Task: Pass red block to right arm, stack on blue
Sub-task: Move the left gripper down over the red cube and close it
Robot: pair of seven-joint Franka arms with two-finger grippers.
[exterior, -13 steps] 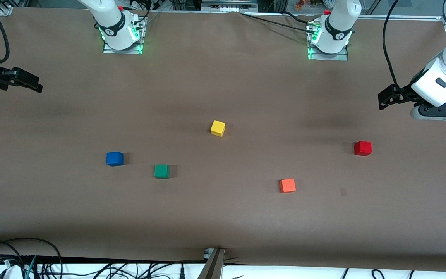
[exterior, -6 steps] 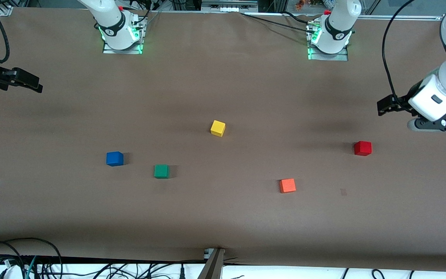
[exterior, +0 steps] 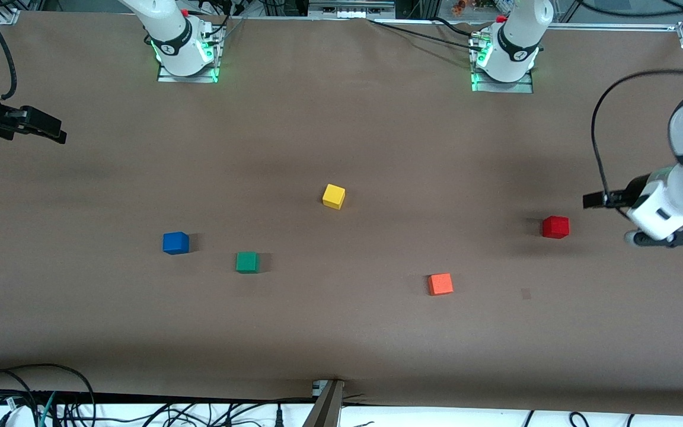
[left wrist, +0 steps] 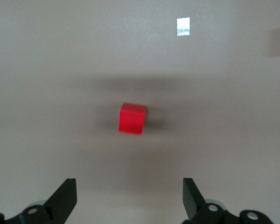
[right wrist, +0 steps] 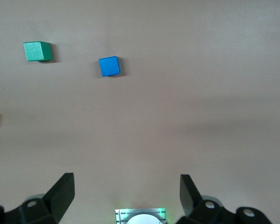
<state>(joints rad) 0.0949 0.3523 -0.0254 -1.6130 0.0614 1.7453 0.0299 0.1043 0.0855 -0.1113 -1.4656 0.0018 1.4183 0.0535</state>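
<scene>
- Five small cubes lie on the brown table (exterior: 341, 332), one of each colour, none touching another: red, orange-red, yellow, green and blue.
- The red block (exterior: 555, 227) sits flat toward the left arm's end of the table, untouched; the orange-red cube (exterior: 440, 284) lies nearer the front camera than it.
- The left gripper (left wrist: 129, 198) hangs over the table just beside the red block, its fingers spread wide and holding nothing (its wrist view shows the block centred ahead of the gap).
- The blue cube (exterior: 175, 243) rests toward the right arm's end, with the green cube (exterior: 247, 262) beside it and the yellow cube (exterior: 334, 196) near the table's middle.
- The right gripper (right wrist: 127, 196) waits over its own end of the table, fingers parted and empty.
- Judged step: the approach to the first pick. Next, the left gripper needs to drop over the red block, straddle it squarely and close.
</scene>
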